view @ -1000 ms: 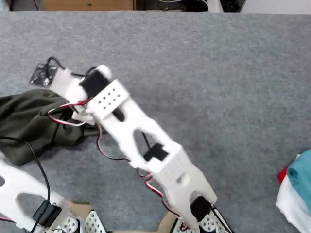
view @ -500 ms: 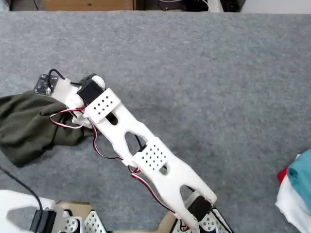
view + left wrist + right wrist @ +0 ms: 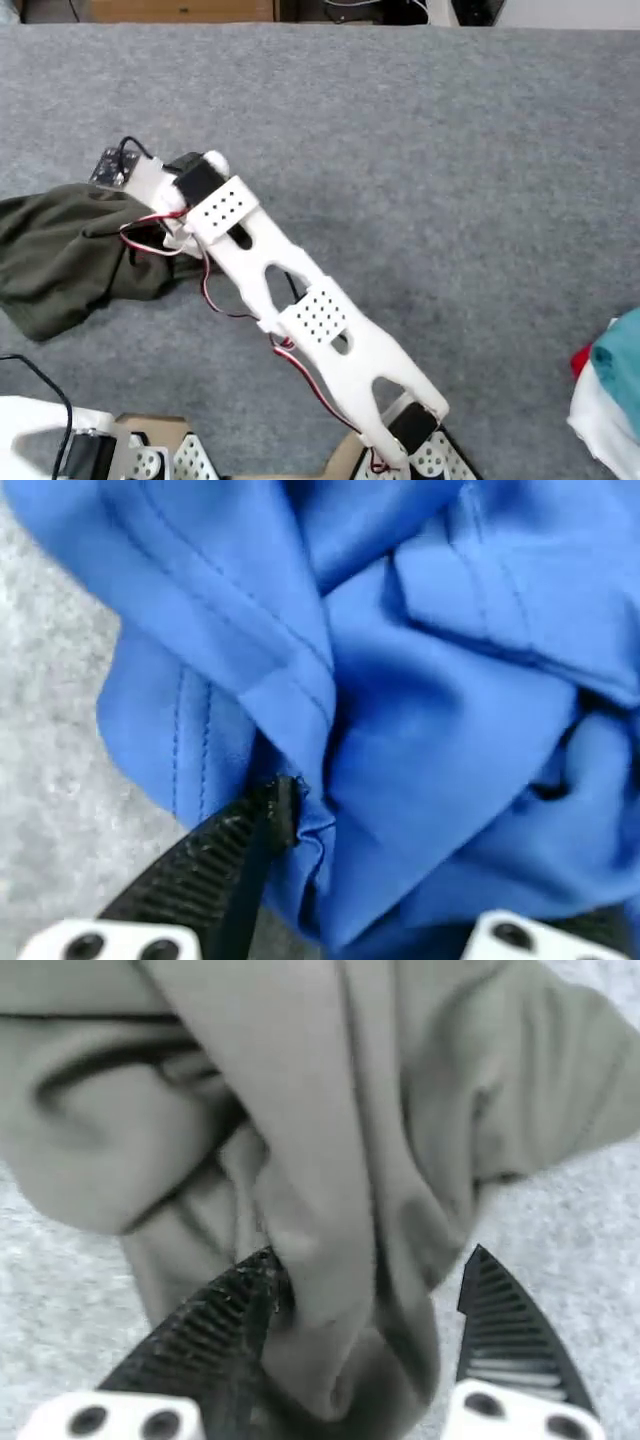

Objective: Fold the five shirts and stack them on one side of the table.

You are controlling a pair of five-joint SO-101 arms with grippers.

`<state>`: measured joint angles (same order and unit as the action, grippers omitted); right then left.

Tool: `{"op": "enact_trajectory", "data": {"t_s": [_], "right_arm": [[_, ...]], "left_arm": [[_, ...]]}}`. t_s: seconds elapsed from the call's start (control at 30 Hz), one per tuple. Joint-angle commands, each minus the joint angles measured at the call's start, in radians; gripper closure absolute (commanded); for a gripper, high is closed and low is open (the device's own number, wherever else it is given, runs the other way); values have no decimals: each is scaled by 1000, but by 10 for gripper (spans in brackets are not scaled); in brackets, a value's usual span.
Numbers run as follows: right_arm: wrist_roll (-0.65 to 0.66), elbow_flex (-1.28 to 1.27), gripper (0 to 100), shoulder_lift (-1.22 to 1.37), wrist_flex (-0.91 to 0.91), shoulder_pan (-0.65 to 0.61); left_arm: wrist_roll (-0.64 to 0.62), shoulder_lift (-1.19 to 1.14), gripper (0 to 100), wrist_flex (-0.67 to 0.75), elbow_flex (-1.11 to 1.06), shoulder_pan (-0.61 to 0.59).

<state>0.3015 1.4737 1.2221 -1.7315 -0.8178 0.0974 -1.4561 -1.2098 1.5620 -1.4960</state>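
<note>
High view: right gripper (image 3: 372, 1260) is settling over the crumpled olive-green fabric shirt (image 3: 60, 260) — jaws gaping, straddling a fold, pinch likely next

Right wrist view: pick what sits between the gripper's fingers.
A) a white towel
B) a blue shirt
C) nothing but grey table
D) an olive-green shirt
D: the right gripper stands open, and a bunched fold of the olive-green shirt lies between its black fingers.
</note>
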Motion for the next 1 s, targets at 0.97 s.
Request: {"op": "enact_trajectory", "data": {"t_s": [0.97], "right_arm": [[-9,39,717,2,-21,44]], "left_arm": [[164,300,982,-551,100,641]]}}
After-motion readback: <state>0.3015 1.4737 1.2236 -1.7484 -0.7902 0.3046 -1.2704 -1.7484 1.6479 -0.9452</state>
